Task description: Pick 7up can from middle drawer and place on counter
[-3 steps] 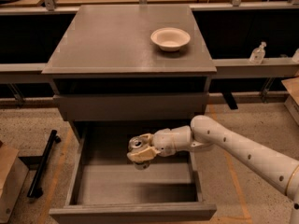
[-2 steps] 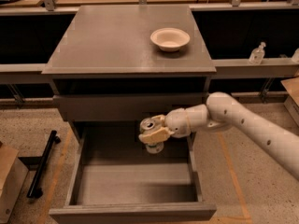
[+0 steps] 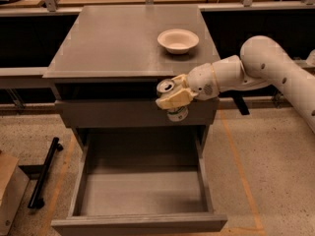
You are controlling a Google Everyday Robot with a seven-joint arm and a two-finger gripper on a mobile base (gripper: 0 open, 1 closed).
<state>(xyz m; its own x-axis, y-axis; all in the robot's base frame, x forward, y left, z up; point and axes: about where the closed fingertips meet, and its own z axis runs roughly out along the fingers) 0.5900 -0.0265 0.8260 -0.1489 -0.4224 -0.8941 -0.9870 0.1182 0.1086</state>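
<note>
Near the white bowl (image 3: 178, 41), end effector (image 3: 172, 101) clasps 7up can (image 3: 166, 86).

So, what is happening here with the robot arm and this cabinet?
The robot's gripper holds the 7up can, shut around its side, in front of the closed upper drawer, just below the edge of the counter. The middle drawer stands pulled out below, and its floor is bare. The can is not yet on the counter, where a white bowl sits.

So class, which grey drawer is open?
The lower wide grey drawer, pulled out; the upper grey drawer shows only its front, where the gripper holds the silver-topped can.
</note>
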